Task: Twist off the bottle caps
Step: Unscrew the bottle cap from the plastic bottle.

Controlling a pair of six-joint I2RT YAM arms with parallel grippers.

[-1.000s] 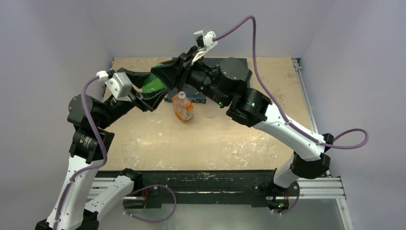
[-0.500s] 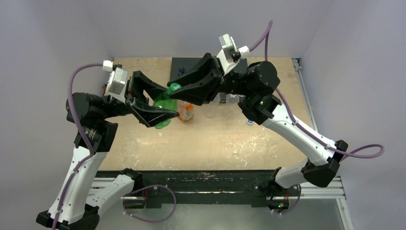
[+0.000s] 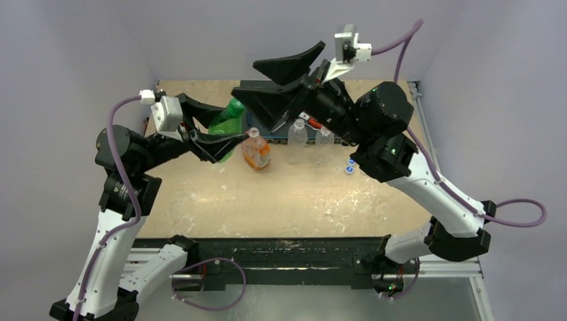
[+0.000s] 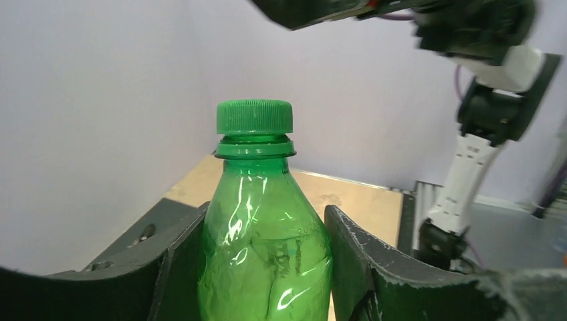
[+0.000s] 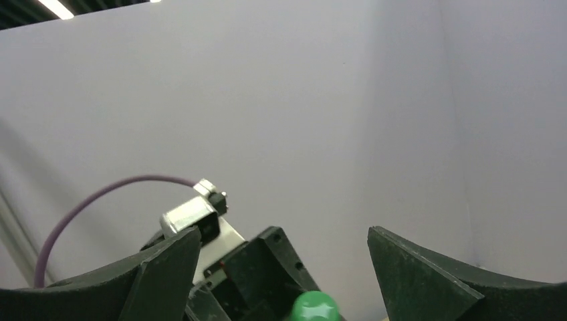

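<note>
**Top external view.** The left gripper [image 3: 231, 124] is clamped on the body of a green translucent plastic bottle [image 3: 224, 127], one finger on each side. The bottle is over the rear left part of the pale wooden table [image 3: 281, 200]. Its green screw cap [image 3: 235, 103] points towards the back wall. The right gripper [image 3: 245, 78] is raised just beside the cap with its jaws spread wide, touching neither cap nor bottle.

A squat bottle with an orange label [image 3: 256, 151] stands on the table just right of the green one. Two clear crinkled plastic bottles [image 3: 297, 142] stand upright in a row to its right. Two small blue round caps [image 3: 350, 166] lie loose on the table beside the rightmost clear bottle. The three standing bottles carry no caps.

**Left wrist view.** The green plastic bottle [image 4: 264, 254] fills the centre and is upright in this view. The dark fingers [image 4: 177, 267] press against both flanks. The green screw cap [image 4: 255, 116] sits on the neck above the collar ring. Part of the right gripper [image 4: 314, 10] crosses the top edge, clear of the cap.

**Right wrist view.** The right gripper [image 5: 284, 234] has its jaws well apart and holds nothing. The green screw cap [image 5: 314, 306] shows at the lower edge between the fingers [image 5: 160, 267], apart from both.
</note>
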